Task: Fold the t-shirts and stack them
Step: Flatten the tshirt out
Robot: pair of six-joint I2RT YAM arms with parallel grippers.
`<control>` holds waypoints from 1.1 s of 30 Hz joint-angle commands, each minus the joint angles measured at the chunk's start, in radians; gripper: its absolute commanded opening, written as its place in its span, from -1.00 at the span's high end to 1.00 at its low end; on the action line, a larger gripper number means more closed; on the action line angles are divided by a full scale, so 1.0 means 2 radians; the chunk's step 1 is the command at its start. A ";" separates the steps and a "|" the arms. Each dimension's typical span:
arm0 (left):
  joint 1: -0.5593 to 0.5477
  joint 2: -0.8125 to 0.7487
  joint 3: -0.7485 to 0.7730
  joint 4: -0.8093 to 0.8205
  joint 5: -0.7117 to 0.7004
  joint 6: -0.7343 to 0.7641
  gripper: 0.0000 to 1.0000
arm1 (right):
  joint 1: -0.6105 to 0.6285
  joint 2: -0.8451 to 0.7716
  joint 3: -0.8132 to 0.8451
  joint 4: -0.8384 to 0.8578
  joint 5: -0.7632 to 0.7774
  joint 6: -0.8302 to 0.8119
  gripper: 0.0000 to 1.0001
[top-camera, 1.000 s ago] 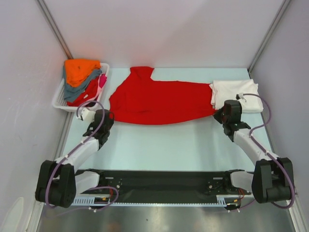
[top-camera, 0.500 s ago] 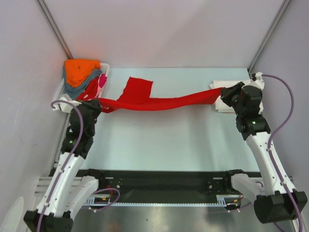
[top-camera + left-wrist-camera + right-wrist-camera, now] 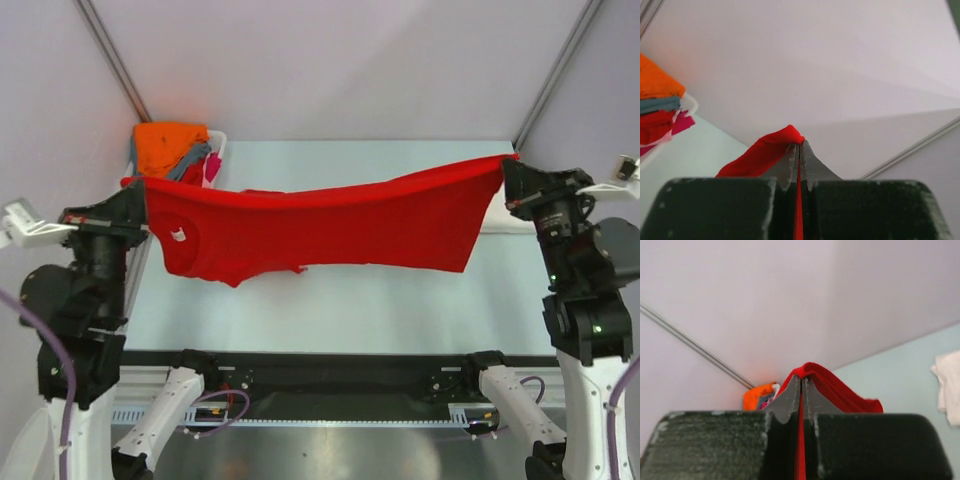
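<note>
A plain bright red t-shirt (image 3: 330, 228) hangs stretched in the air across the table, held at both ends. My left gripper (image 3: 135, 193) is shut on its left corner, with red cloth (image 3: 767, 152) pinched between the jaws. At the shirt's right corner my right gripper (image 3: 508, 172) is shut too, red cloth (image 3: 840, 390) draped over its tips. A cream-white folded t-shirt (image 3: 949, 385) lies on the table at the right, mostly hidden behind the red one in the top view. More t-shirts, orange (image 3: 170, 143), grey-teal and red with pink trim, are heaped at the back left.
The white mesh basket (image 3: 218, 142) holding the heap stands in the back left corner against the wall. Pale walls close in the pale green table (image 3: 330, 300) on three sides. A black rail with both arm bases runs along the near edge.
Both arms have risen high and lifted the red t-shirt off the table. It went from lying flat, through a bunched strip, to hanging spread out between the two grippers.
</note>
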 commanded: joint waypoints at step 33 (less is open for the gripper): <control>0.092 0.673 0.624 0.077 0.257 -0.099 0.99 | -0.119 0.459 0.343 0.052 -0.139 0.129 1.00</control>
